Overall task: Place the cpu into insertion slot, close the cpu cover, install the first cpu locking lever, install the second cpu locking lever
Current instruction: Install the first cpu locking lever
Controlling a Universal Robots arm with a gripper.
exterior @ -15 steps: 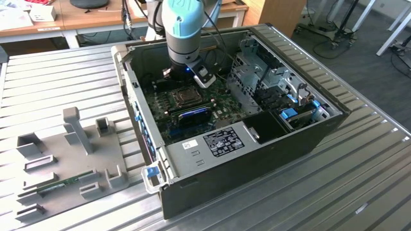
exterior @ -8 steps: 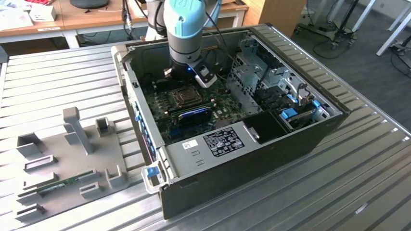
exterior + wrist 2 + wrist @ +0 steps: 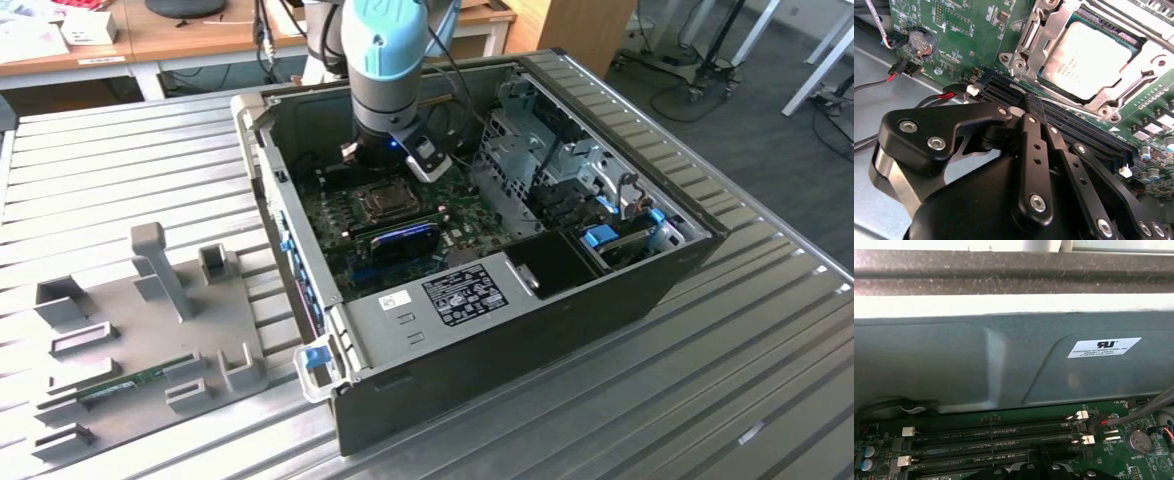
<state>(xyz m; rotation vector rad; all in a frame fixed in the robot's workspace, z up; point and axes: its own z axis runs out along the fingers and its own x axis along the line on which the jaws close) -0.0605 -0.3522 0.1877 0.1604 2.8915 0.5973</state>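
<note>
The cpu [image 3: 1089, 60] lies flat in the insertion slot [image 3: 380, 203], its pale silver face showing through the window of the cpu cover [image 3: 1054, 30]. The cover's silver frame lies down over the chip's edges. Thin metal lever rods [image 3: 1124, 20] run along the frame; whether they are latched I cannot tell. My gripper [image 3: 1033, 106] hangs over the black memory slots beside the socket, its black fingers [image 3: 1029, 150] drawn together to one tip with nothing held. In the exterior view the arm [image 3: 387, 80] reaches down into the open computer case, just behind the socket.
Long black memory slots [image 3: 1079, 130] lie between gripper and socket. A coin battery [image 3: 921, 42] and red and black cables [image 3: 899, 75] sit near the case wall [image 3: 1004, 360]. A grey drive cage [image 3: 534, 150] stands at the exterior view's right, a grey fixture plate [image 3: 134, 320] at its left.
</note>
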